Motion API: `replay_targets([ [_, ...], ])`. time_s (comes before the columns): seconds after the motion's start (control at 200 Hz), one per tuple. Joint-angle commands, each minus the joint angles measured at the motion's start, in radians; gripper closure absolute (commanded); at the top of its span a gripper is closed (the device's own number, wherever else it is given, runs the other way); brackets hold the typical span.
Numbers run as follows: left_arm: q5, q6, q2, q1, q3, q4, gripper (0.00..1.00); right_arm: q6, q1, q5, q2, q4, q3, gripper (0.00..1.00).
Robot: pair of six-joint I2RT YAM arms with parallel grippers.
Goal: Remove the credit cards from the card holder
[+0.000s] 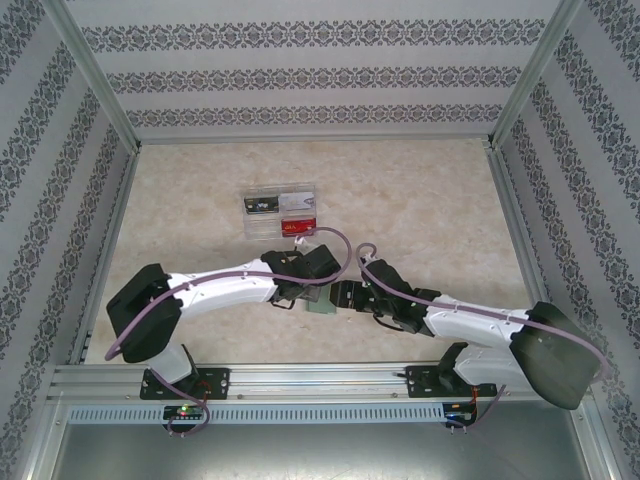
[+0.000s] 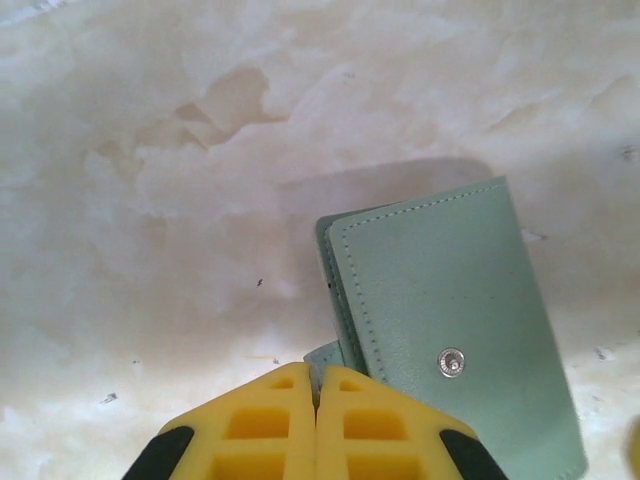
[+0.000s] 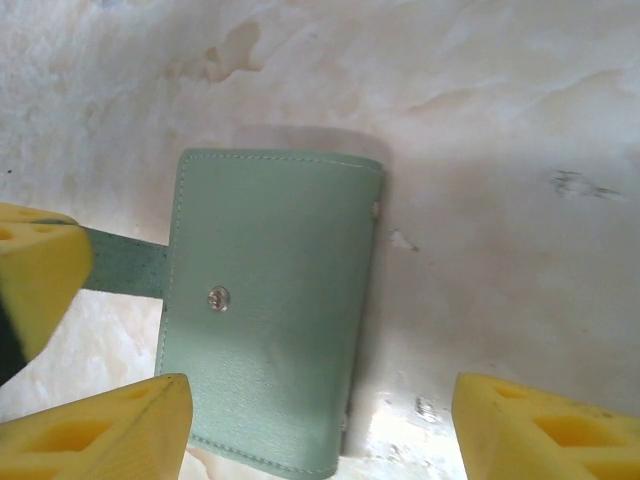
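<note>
The card holder [image 1: 322, 306], a small grey-green wallet with a metal snap, is held folded shut just above the table between both grippers [image 2: 450, 330] [image 3: 270, 320]. Its little side tab [image 3: 125, 262] sticks out to the left. My left gripper [image 2: 317, 388] is shut on that tab [image 2: 326, 356], at the holder's left edge [image 1: 298, 300]. My right gripper [image 3: 320, 395] hangs open over the holder's near edge, its yellow fingers [image 3: 520, 430] wide apart and touching nothing [image 1: 346, 297]. The credit cards are hidden.
A clear plastic box [image 1: 280, 212] stands on the marble-patterned table behind the arms, with small flat items in it, one red. Metal frame rails [image 1: 110, 250] and patterned walls close in the table on the left, right and back.
</note>
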Motion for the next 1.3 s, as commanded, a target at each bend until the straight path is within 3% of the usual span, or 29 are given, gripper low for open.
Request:
replay_targets([
  [0.0, -0.026, -0.001, -0.071, -0.006, 0.011, -0.059, 1.00, -0.032, 0.017, -0.025, 0.041, 0.024, 0.051, 0.31],
  [0.44, 0.012, 0.009, -0.134, -0.005, 0.001, -0.038, 1.00, -0.003, 0.025, -0.113, 0.175, 0.111, 0.107, 0.26],
  [0.684, 0.005, -0.003, -0.136, -0.006, -0.001, -0.049, 1.00, 0.005, 0.026, -0.127, 0.175, 0.125, 0.111, 0.26],
  [0.834, 0.008, -0.007, -0.142, -0.006, 0.001, -0.049, 1.00, 0.006, 0.026, -0.127, 0.156, 0.116, 0.110, 0.19],
  [1.024, 0.009, -0.006, -0.145, -0.006, -0.003, -0.044, 1.00, 0.004, 0.027, -0.123, 0.162, 0.108, 0.113, 0.17],
  [1.139, 0.013, -0.007, -0.145, -0.006, -0.007, -0.042, 1.00, 0.011, 0.028, -0.140, 0.169, 0.124, 0.114, 0.10],
  [1.294, 0.014, -0.009, -0.158, -0.006, -0.010, -0.039, 1.00, 0.013, 0.029, -0.141, 0.150, 0.133, 0.114, 0.11],
])
